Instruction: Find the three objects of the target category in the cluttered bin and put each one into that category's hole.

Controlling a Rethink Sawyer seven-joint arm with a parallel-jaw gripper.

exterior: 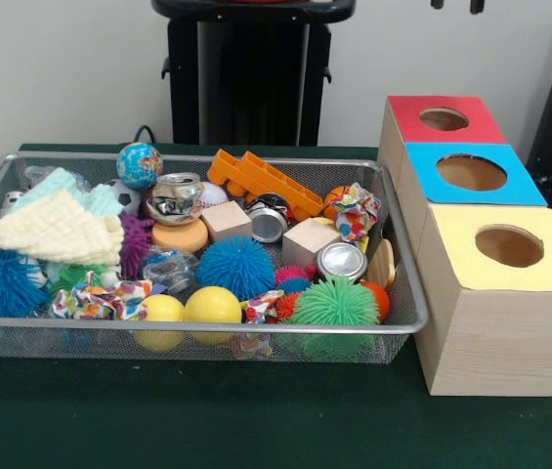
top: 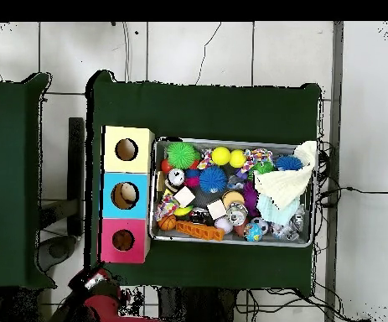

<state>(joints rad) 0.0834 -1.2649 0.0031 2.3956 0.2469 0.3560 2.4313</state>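
You see the gripper [exterior: 456,5] only as two tips at the front view's top edge; they're apart. The overhead alone shows tiled floor [top: 188,50] around the green table [top: 205,105]. Spiky balls [exterior: 334,303] sit in the wire bin [exterior: 407,322], beside the three-holed box [exterior: 495,283]. No legible writing.

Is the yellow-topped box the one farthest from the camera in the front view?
No, the yellow-topped box stands nearest the camera; the red-topped box is farthest.
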